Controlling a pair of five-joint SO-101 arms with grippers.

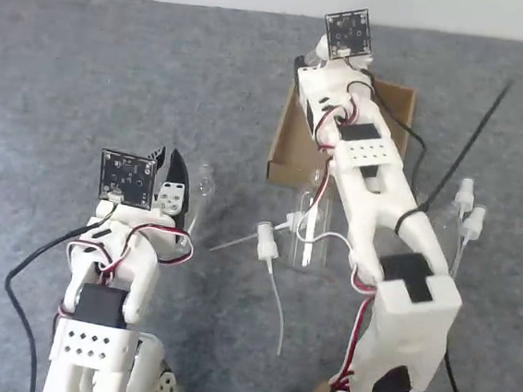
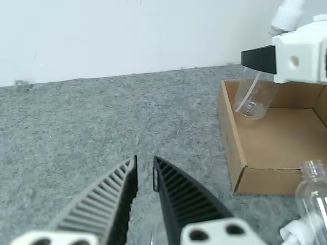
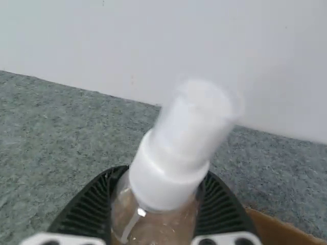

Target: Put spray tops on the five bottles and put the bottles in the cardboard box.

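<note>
I'm clenching the bottle in the right gripper over the cardboard box by the worktop's far edge. Its long axis is tilting, spray top uppermost. The left gripper is hovering, fingers slightly parted.

Capped clear bottle, above cardboard box

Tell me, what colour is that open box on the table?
Plain brown. The cardboard box shows best in the left wrist view.
</note>
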